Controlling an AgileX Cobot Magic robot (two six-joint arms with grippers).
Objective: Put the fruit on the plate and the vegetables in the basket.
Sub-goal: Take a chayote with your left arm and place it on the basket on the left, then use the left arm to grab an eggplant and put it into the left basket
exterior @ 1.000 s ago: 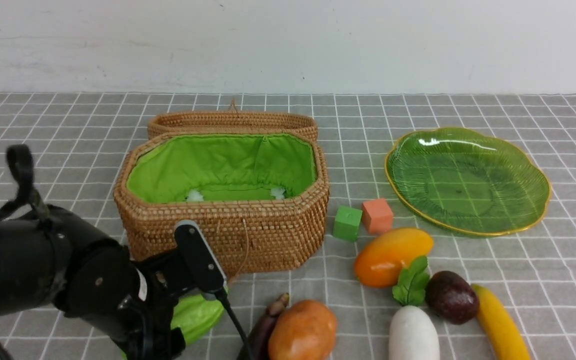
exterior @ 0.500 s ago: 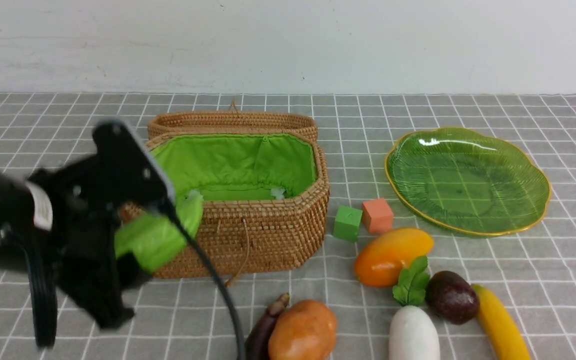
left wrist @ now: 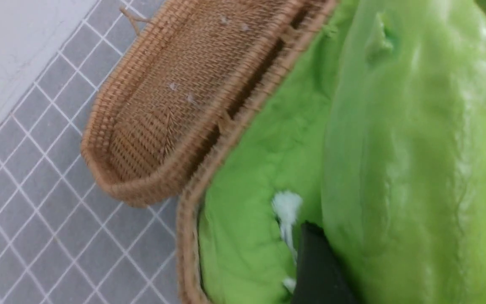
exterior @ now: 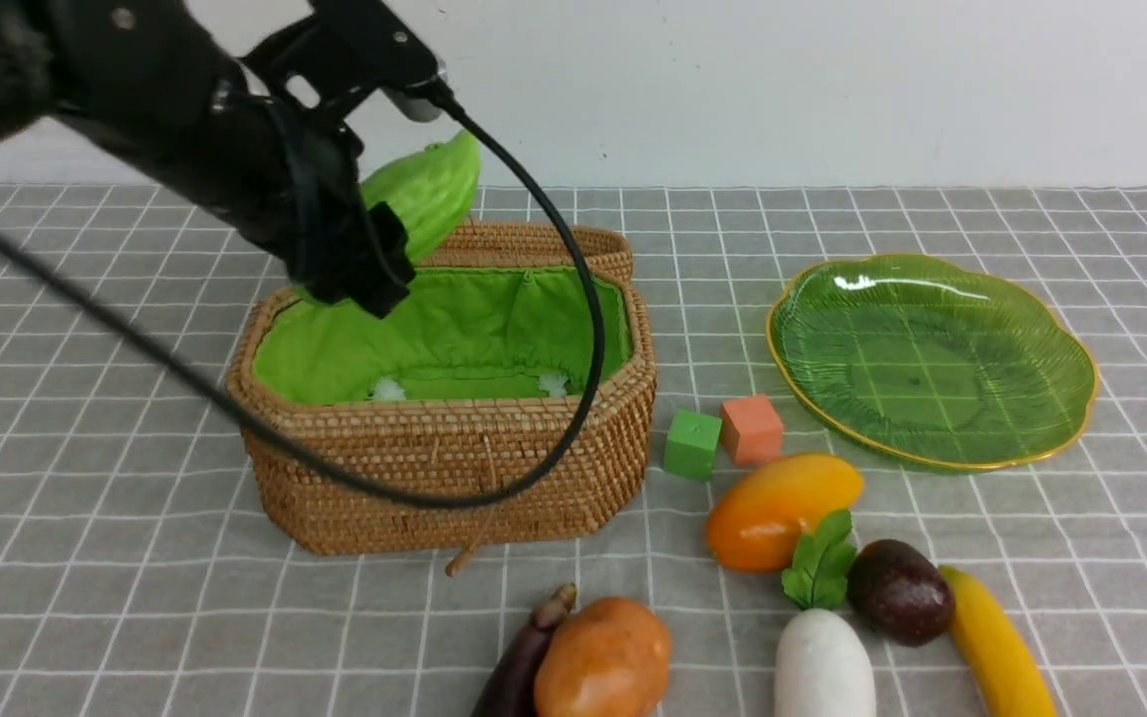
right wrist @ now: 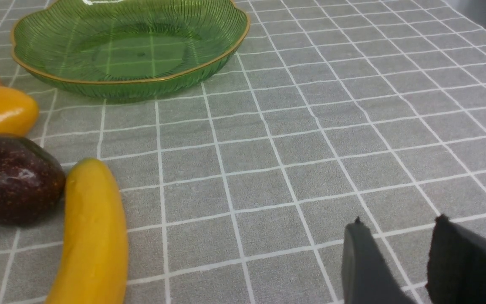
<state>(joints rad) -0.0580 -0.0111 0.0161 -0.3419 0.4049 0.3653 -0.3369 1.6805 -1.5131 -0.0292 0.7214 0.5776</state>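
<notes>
My left gripper (exterior: 374, 249) is shut on the light green gourd (exterior: 426, 191), holding it in the air over the back left of the open basket (exterior: 454, 468). The gourd (left wrist: 411, 160) fills the left wrist view above the green lining, with one dark finger (left wrist: 317, 266) against it. The eggplant (exterior: 524, 662), potato (exterior: 603, 657) and radish (exterior: 822, 667) lie at the front. Mango (exterior: 783, 508), maroon fruit (exterior: 899, 590) and banana (exterior: 997, 647) lie near them. The plate (exterior: 932, 358) holds nothing. My right gripper (right wrist: 399, 221) is open just over bare cloth, right of the banana (right wrist: 91, 236).
The basket's lid (exterior: 534, 239) lies behind the basket. A green cube (exterior: 691, 444) and an orange cube (exterior: 751, 428) sit between basket and plate. The left arm's black cable (exterior: 573, 329) loops across the basket's front. A grey checked cloth covers the table.
My left arm has lifted the gourd from the table in front of the basket, up and back to above the basket's rear left. Nothing else has moved.
</notes>
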